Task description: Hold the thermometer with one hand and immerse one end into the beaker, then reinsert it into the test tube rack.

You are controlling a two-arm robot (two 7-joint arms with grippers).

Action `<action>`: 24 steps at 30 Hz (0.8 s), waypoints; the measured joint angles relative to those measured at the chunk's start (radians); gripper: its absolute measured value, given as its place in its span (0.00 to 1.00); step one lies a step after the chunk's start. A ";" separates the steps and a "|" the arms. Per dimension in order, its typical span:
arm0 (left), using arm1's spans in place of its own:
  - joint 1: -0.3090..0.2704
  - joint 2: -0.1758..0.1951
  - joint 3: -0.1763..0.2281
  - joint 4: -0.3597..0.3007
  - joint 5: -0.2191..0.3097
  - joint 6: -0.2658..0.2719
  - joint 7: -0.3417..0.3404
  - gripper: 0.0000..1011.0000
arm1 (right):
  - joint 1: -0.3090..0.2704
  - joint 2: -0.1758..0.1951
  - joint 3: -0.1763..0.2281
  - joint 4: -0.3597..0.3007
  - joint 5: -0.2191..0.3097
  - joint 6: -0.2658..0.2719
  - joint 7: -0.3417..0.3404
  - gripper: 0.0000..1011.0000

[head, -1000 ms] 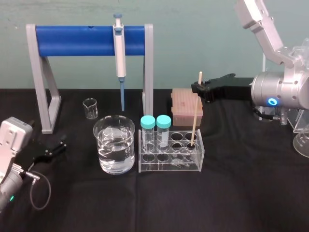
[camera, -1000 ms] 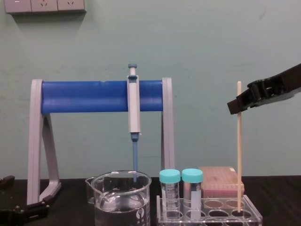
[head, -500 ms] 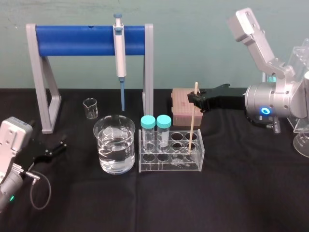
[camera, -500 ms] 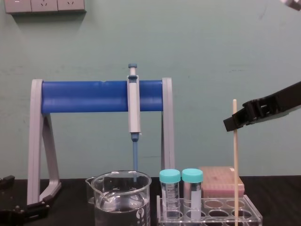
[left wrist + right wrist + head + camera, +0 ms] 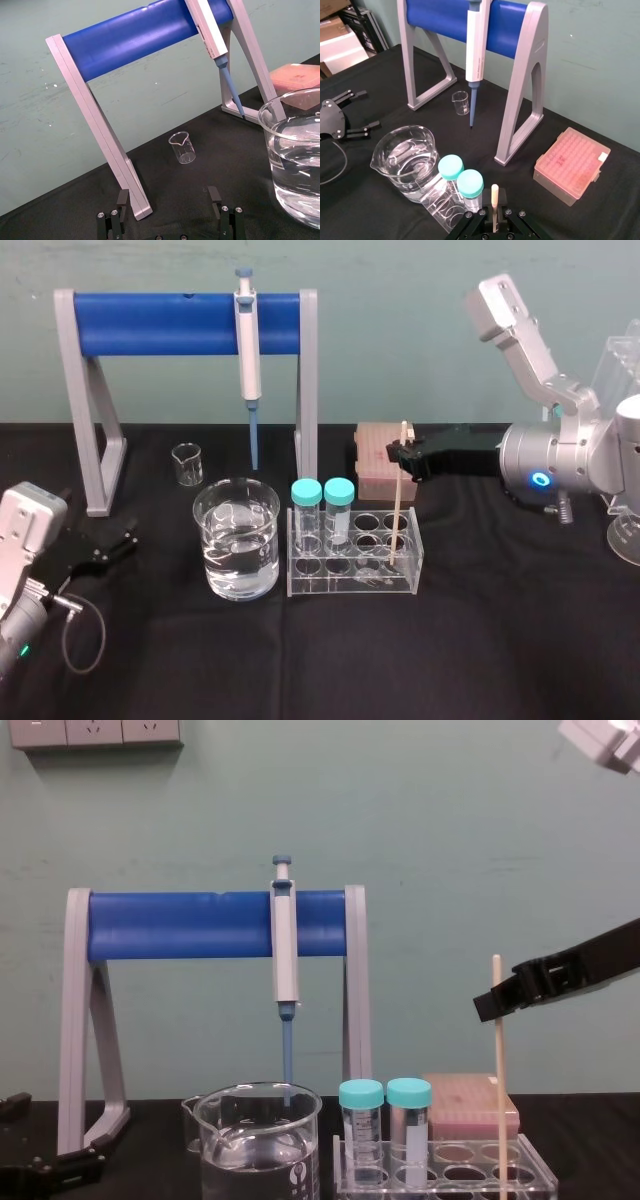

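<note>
Above the test tube rack point(image 5: 350, 580), right gripper point(image 5: 405, 452) jaws clamp the thermometer point(image 5: 399, 502) near its top; I must hold it plumb; left gripper point(image 5: 118, 540) parked, jaws apart.

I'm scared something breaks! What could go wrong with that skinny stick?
The right gripper pinches the thin cream thermometer rod only near its top, its lower end in the clear acrylic test tube rack; a crooked push might bend or snap it. A sideways tug might tip the rack toward the wide glass beaker beside it. The left gripper lies parked, far left.
</note>
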 joint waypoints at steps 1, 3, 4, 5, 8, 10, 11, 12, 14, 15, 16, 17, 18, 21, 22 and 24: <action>0.000 0.000 0.000 0.000 0.000 0.000 0.000 0.99 | -0.001 -0.004 -0.001 0.005 -0.004 0.000 0.002 0.05; 0.000 0.000 0.000 0.000 0.000 0.000 0.000 0.99 | -0.002 -0.008 -0.001 0.011 -0.009 -0.001 0.003 0.05; 0.000 0.000 0.000 0.000 0.000 0.000 0.000 0.99 | -0.002 -0.012 -0.002 0.017 -0.013 -0.001 0.003 0.05; 0.000 0.000 0.000 0.000 0.000 0.000 0.000 0.99 | -0.002 -0.017 -0.003 0.022 -0.017 -0.001 0.004 0.05; 0.000 0.000 0.000 0.000 0.000 0.000 0.000 0.99 | -0.002 -0.024 -0.003 0.028 -0.023 0.000 0.006 0.05; 0.000 0.000 0.000 0.000 0.000 0.000 0.000 0.99 | -0.002 -0.028 -0.003 0.031 -0.027 0.000 0.007 0.05; 0.000 0.000 0.000 0.000 0.000 0.000 0.000 0.99 | -0.002 -0.030 -0.003 0.033 -0.029 0.000 0.008 0.05; 0.000 0.000 0.000 0.000 0.000 0.000 0.000 0.99 | -0.002 -0.033 -0.004 0.036 -0.033 0.002 0.010 0.05; 0.000 0.000 0.000 0.000 0.000 0.000 0.000 0.99 | -0.002 -0.033 -0.004 0.036 -0.033 0.002 0.011 0.05; 0.000 0.000 0.000 0.000 0.000 0.000 0.000 0.99 | -0.002 -0.033 -0.004 0.036 -0.033 0.002 0.010 0.05; 0.000 0.000 0.000 0.000 0.000 0.000 0.000 0.99 | -0.002 -0.032 -0.004 0.036 -0.033 0.002 0.010 0.05; 0.000 0.000 0.000 0.000 0.000 0.000 0.000 0.99 | -0.002 -0.032 -0.004 0.035 -0.033 0.002 0.010 0.05; 0.000 0.000 0.000 0.000 0.000 0.000 0.000 0.99 | -0.002 -0.031 -0.004 0.035 -0.033 0.002 0.010 0.05; 0.000 0.000 0.000 0.000 0.000 0.000 0.000 0.99 | -0.001 -0.031 -0.004 0.034 -0.032 0.003 0.010 0.05; 0.000 0.000 0.000 0.000 0.000 0.000 0.000 0.99 | -0.001 -0.030 -0.004 0.034 -0.032 0.003 0.009 0.05; 0.000 0.000 0.000 0.000 0.000 0.000 0.000 0.99 | -0.001 -0.030 -0.004 0.033 -0.032 0.003 0.009 0.05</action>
